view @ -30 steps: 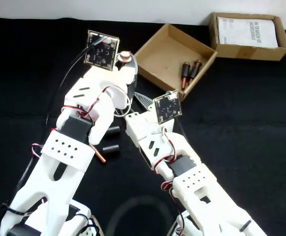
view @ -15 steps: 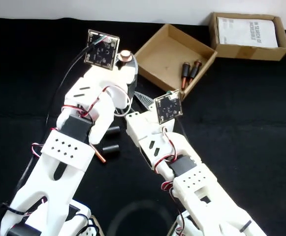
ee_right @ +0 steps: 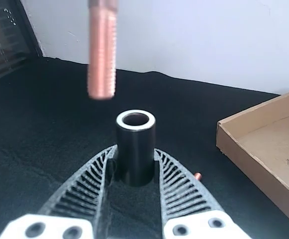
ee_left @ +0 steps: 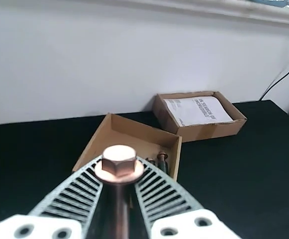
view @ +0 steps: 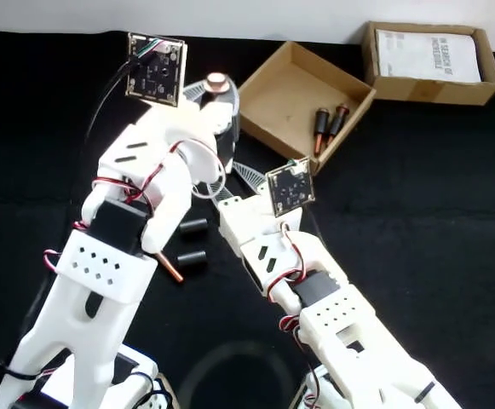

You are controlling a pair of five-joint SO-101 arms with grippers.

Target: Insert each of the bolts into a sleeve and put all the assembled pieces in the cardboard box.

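Cardboard box (view: 273,98): open-topped, set cornerwise on the black table (view: 417,221). Most of its floor is bare.
Inside the cardboard box: two assembled pieces (view: 330,123), each a copper bolt in a dark sleeve. They lie side by side against the wall at the box's right-hand side.
Second box (view: 434,90): just past the cardboard box's right corner and touching it. A printed sheet (view: 426,54) lies flat in it and covers most of its floor.
Left gripper (ee_left: 118,167): fingers closed round the shaft of a bolt (ee_left: 118,160). The bolt is upright with its hexagonal head on top, raised off the table just outside the cardboard box's left corner.
Right gripper (ee_right: 135,154): fingers drawn in against a black sleeve (ee_right: 135,144). The sleeve stands upright with its open mouth upward, close to the cardboard box's near-left wall.
Bolt and sleeve: the bolt's threaded end hangs above the sleeve's mouth and a little to one side. It is not in the mouth.
Loose sleeves (view: 193,227): two, lying on the table off the cardboard box's near-left wall, farther from the box than either gripper.
Loose bolt (view: 172,268): lying on the table just beside the loose sleeve farthest from the cardboard box.
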